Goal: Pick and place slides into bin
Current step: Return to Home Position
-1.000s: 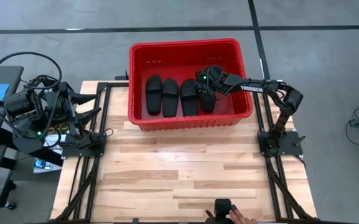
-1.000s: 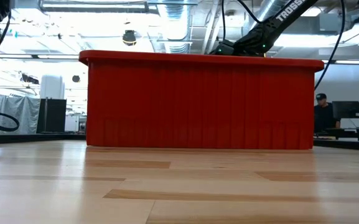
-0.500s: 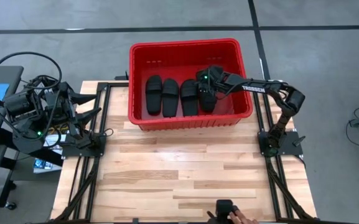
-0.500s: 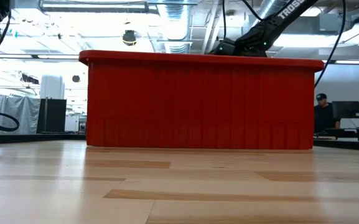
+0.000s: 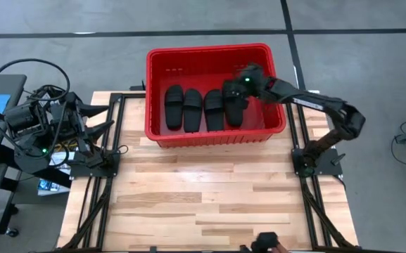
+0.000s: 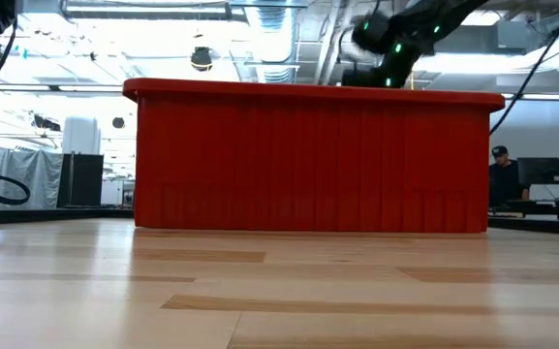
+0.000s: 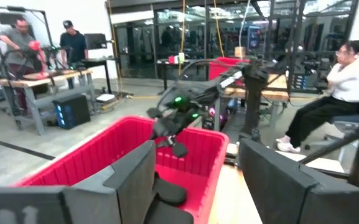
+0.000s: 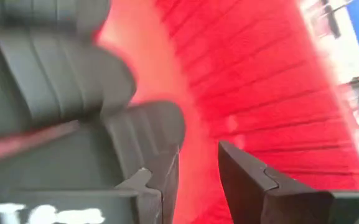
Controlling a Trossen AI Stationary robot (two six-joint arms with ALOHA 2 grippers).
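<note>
Red plastic fills the far middle of the table (image 5: pixel 210 190) in the high view. The bin (image 5: pixel 210 50) stands there with all four black slides (image 5: pixel 192 109) lying side by side on its floor. The right gripper (image 5: pixel 239 86) hangs over the slide nearest the bin's right wall, and its arm reaches in from the table's right edge. The left gripper (image 5: pixel 98 119) waits folded at the table's left edge, well apart from the bin.

In the low view we see only the bin's long wall, with the right arm (image 6: pixel 395 34) above its rim. A person (image 6: pixel 500 170) shows beyond at the right.

In the left wrist view, the left gripper's fingers (image 7: pixel 132 177) stand apart with nothing between them. Two slides show inside the bin, below the right gripper.

In the right wrist view, the right gripper's fingers (image 8: pixel 247 177) are apart and empty. They are just above the slides, with the red wall beyond.
</note>
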